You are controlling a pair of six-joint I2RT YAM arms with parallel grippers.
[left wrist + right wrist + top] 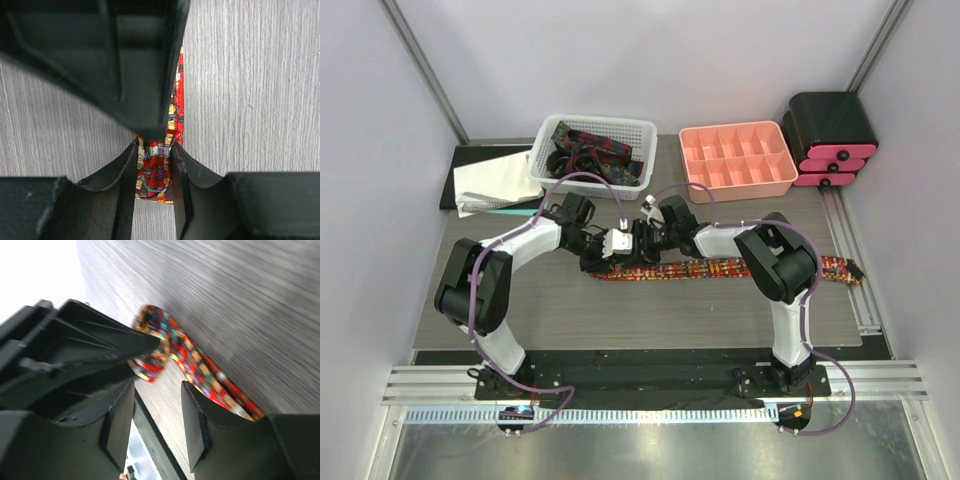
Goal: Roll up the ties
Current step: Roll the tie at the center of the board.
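Here the red tie [740, 269] lies stretched across the table [570, 320], one end between the left gripper's opening fingers. The right gripper [158, 387] hovers just beside that curled end, jaws apart (holding nothing). Rolling looks barely begun; next, the end needs turning over itself, snugly and evenly.

A red tie [712, 269] with a small yellow-orange print lies flat on the table [620, 320], stretched from left to right. Its left end curls up into a loop. Darker ties [588, 152] lie heaped in the basket [620, 122] behind it.
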